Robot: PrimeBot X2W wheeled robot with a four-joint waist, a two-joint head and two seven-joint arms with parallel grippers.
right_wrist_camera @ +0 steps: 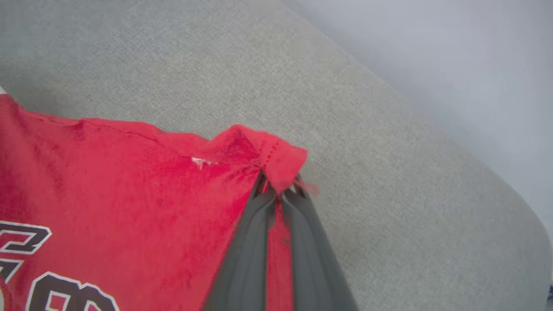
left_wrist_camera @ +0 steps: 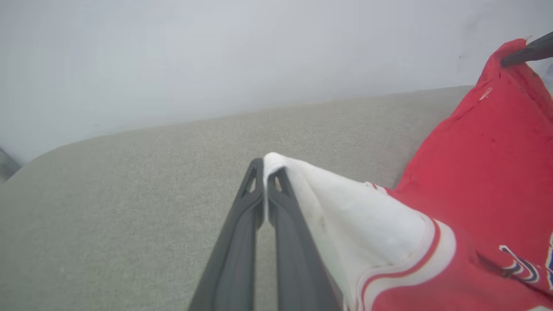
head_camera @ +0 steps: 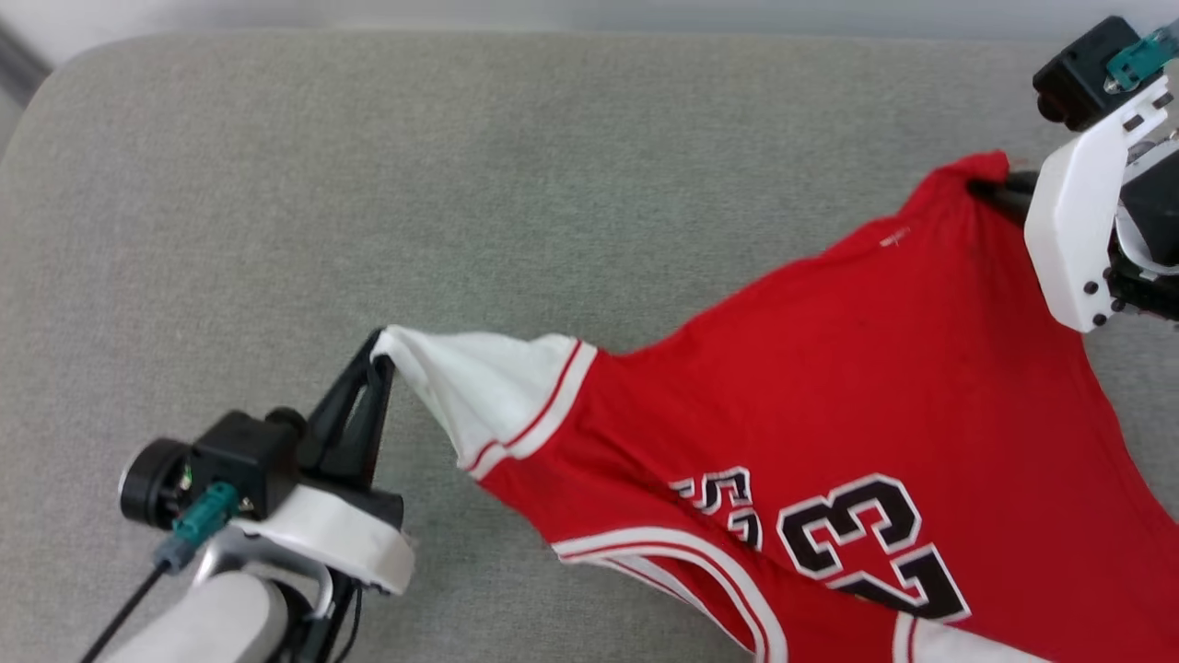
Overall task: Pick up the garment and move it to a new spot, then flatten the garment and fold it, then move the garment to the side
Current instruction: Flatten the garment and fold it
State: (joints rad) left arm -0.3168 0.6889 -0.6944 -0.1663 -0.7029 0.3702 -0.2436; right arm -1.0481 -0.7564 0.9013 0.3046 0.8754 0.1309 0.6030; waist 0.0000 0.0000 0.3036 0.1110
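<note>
Garment held stretched between both grippers over a grey upholstered surface.

Nearest the head camera, the striped collar trim and black "23" lay at the lower right of the view. The left gripper, at lower left, was clamped narrow on the tip of the white sleeve, fabric pinched between its pressed-together fingers. From there the red body ran taut up and to the right; whether it cleared the surface could not be told. Farther off, at upper right, the right gripper was pinched closed on a red hem corner, cloth folded over its fingertips. Beyond, the surface's rounded edge met a pale wall.
</note>
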